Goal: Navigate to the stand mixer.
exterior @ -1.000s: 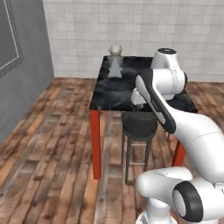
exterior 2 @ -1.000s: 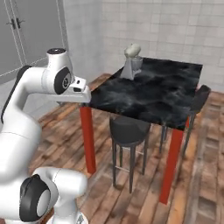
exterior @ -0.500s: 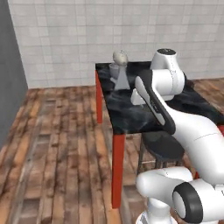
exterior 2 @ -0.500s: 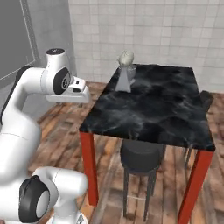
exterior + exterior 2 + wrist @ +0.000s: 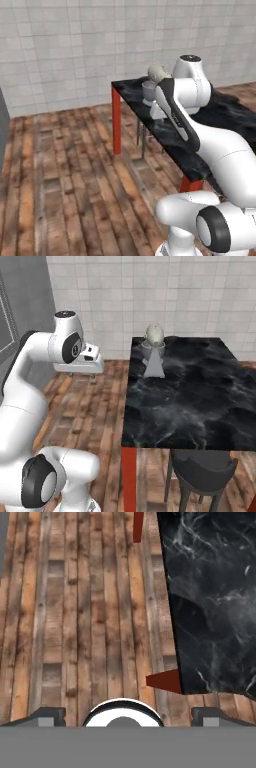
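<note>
Claw (image 5: 124, 714) spread wide, empty, over wood floor (image 5: 75, 612), beside black table (image 5: 215, 597)

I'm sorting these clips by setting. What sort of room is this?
Probably a kitchen or dining corner: a stand mixer sits on a black marble-topped table with red legs, a dark stool tucked beneath it, a white tiled wall behind and a wood plank floor.

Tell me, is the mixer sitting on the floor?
No, the mixer stands on the black marble table, near its far left corner, well above the wooden floor.
</note>
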